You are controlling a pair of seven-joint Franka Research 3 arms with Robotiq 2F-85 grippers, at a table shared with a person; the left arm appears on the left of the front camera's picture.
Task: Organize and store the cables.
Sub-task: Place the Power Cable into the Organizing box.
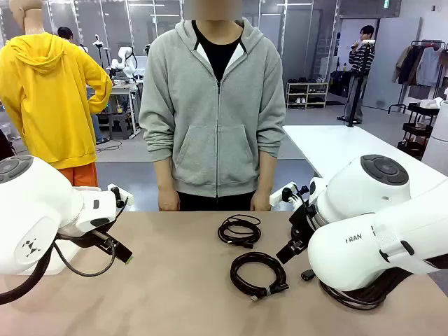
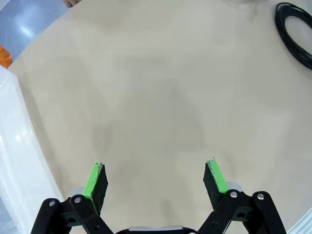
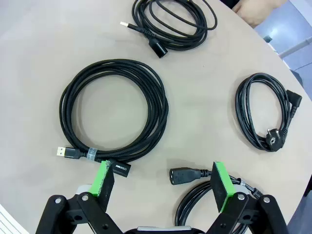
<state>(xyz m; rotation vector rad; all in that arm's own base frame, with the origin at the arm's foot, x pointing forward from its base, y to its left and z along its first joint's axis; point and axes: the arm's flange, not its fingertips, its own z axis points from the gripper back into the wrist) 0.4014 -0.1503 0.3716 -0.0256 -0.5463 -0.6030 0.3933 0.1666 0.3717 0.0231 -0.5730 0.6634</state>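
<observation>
Several black cables lie coiled on the tan table (image 1: pixel 175 294). In the right wrist view a large tied coil (image 3: pixel 114 114) with a USB plug lies just ahead of my right gripper (image 3: pixel 163 183), which hangs open above the table. A looser coil (image 3: pixel 173 22) lies farther off, a power cord coil (image 3: pixel 265 114) lies to the right, and another coil (image 3: pixel 204 200) lies under the fingers. The front view shows the far coil (image 1: pixel 239 231) and the tied coil (image 1: pixel 259 274) mid-table. My left gripper (image 2: pixel 156 180) is open over bare table, with a cable's edge (image 2: pixel 295 34) at the top right.
A person in a grey hoodie stands at the far side, hands (image 1: pixel 168 201) resting at the table edge. One hand (image 3: pixel 256 9) shows near the far coil. A white translucent box wall (image 2: pixel 14 161) stands beside my left gripper. Both arms' white bodies (image 1: pixel 378 238) crowd the near corners.
</observation>
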